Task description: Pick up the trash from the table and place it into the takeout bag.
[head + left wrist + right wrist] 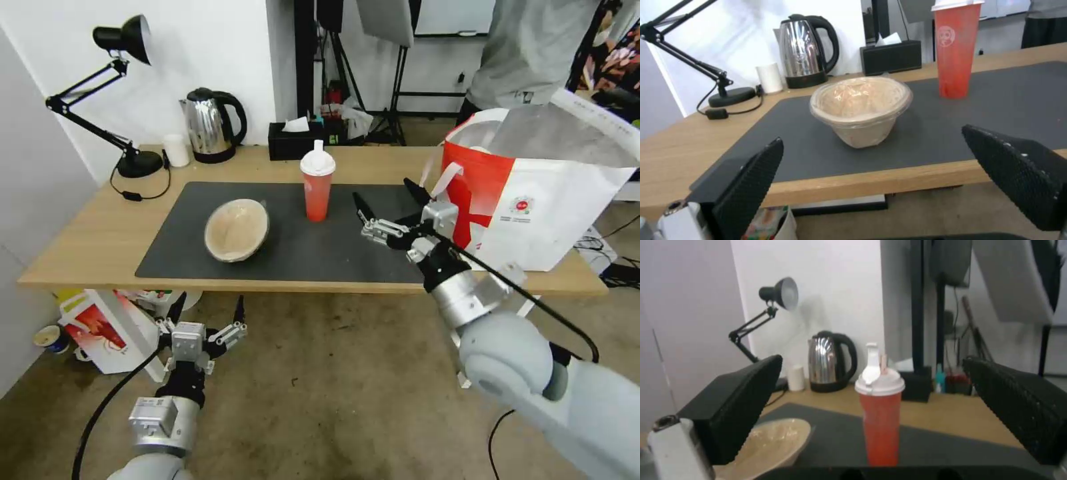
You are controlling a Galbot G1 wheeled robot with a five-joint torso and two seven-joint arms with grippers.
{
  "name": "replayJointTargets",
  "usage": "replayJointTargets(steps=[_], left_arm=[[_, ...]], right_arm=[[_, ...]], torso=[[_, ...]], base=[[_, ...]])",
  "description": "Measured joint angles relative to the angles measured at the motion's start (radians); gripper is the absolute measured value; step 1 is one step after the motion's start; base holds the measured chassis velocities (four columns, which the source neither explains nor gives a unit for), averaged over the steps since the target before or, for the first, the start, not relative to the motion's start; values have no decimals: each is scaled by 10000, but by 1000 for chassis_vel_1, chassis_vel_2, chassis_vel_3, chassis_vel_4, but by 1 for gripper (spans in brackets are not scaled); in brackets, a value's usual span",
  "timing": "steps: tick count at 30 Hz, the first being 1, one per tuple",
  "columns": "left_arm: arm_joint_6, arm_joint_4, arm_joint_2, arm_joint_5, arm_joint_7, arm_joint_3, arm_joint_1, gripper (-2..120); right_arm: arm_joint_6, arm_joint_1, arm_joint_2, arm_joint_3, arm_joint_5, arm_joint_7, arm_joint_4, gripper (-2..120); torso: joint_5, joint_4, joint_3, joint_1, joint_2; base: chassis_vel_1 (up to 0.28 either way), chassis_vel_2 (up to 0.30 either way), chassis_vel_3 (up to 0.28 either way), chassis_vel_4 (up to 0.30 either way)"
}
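While the left gripper (208, 312) hangs low in front of the surface's near edge, over the concrete floor (320, 373), its fingers (751, 180) are spread wide and hold nothing. In the left wrist view they frame the tan lidded bowl (861, 108) from just above the level of the surface (100, 233). Just beside this gripper, on the floor under the surface, stands a red-and-white carton (107, 330).

Farther up, the right gripper (390, 203) is raised over the right part of the dark grey mat (300, 247), just beside the takeout bag (533, 207). Its fingers (742, 406) are likewise released and wide apart, and in the right wrist view they bracket the red cup (880, 416) without touching it.

The tan lidded bowl (237, 230) sits on the mat's left half, tilted so that its clear film lid faces the robot. The red cup (317, 181), upright with its white spouted lid, stands near the mat's far edge, between the bowl and the right gripper. The takeout bag stands open at the right end of the surface, its silvery lining showing and a white loop handle hanging toward the gripper.

Along the far edge, from the left, stand a black desk lamp (127, 100), a small white cup (177, 150), a steel electric kettle (212, 125) and a black tissue box (293, 139).
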Motion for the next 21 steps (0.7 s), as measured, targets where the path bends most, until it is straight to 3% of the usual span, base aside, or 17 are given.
replayJointTargets(steps=[6,21], left_arm=[[0,0,0,-1,0,1,0,100],[0,0,0,0,0,0,-1,100]], right_arm=[[-449,866,-82,-732,940,-46,-286,100],[-837,2330,359,-1875,1270,-23,-1393,100]], torso=[[1,0,-1,0,0],[1,0,0,-1,0]], base=[[0,0,0,0],[0,0,0,0]])
